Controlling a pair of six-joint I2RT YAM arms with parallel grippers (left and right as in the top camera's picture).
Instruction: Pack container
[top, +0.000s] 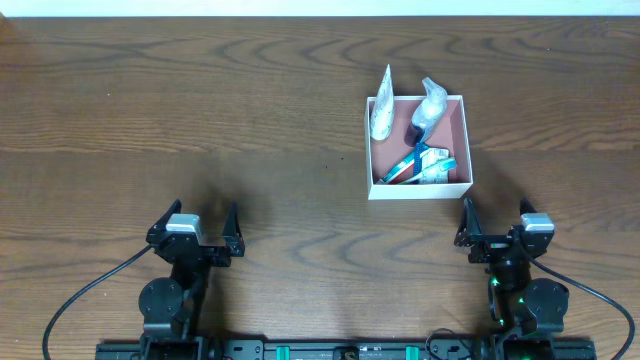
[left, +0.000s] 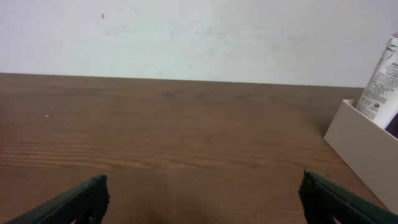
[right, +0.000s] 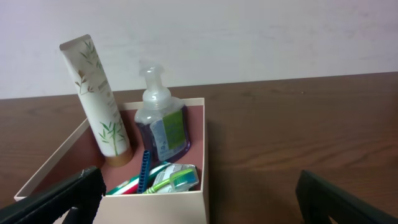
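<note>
While both arms sit low at my edge of the table, I see the container (top: 420, 191) lying on the wood just ahead of the right gripper (top: 496, 215) and a little toward the middle. Its white front wall is the nearest part to that gripper but does not touch it. The right jaws are spread wide with nothing between them. In the right wrist view one dark finger (right: 68, 198) lines up with the box's near left corner, and the other finger sits far off to the right over bare table.

The left gripper (top: 200, 215) is likewise spread wide and empty. It is well apart from the container, which lies ahead and far to its right. From the left wrist I catch only a slice of white wall and part of the white tube above it at the right edge of view.

Inside the pink interior, a white tube (right: 99, 99) printed with bamboo leaves stands cap-down in the far left corner, leaning out past the rim. Just beside it, a clear pump bottle (right: 160, 127) of purple liquid stands against the far wall. A green-and-white packet (right: 175, 178) and a blue item (right: 144, 167) that I cannot identify lie against the front wall.
</note>
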